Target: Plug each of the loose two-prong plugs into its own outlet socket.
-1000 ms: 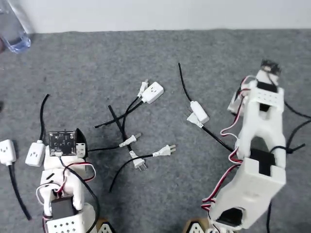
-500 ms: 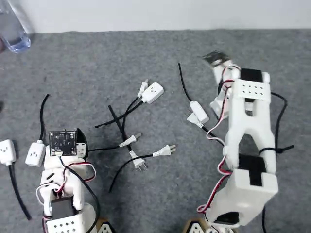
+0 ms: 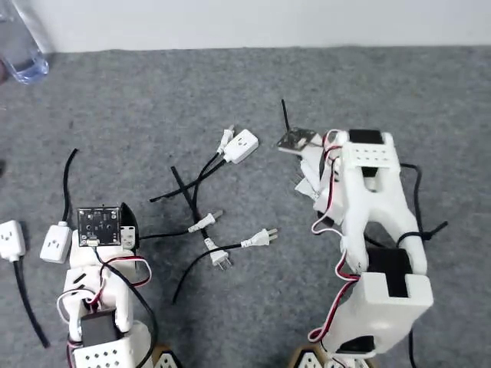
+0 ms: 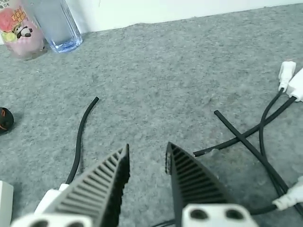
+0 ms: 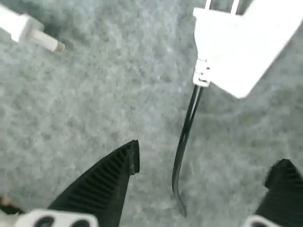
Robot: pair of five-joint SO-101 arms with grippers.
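We observe that the right gripper [image 5: 207, 158], jaws wide open and empty, has swung in from the right of the socket [image 5: 246, 47] to hover over the cord [image 5: 187, 127] of the plug beside it, ready to grasp, while the left gripper [image 4: 147, 150], slightly open, stays well left of that socket.

loose white plugs [image 3: 259, 238] lie among white sockets [image 3: 242, 146]

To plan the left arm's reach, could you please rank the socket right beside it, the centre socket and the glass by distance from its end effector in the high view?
1. Socket beside the arm, close by the left end effector.
2. Centre socket, past the cables.
3. Glass, at the far corner.
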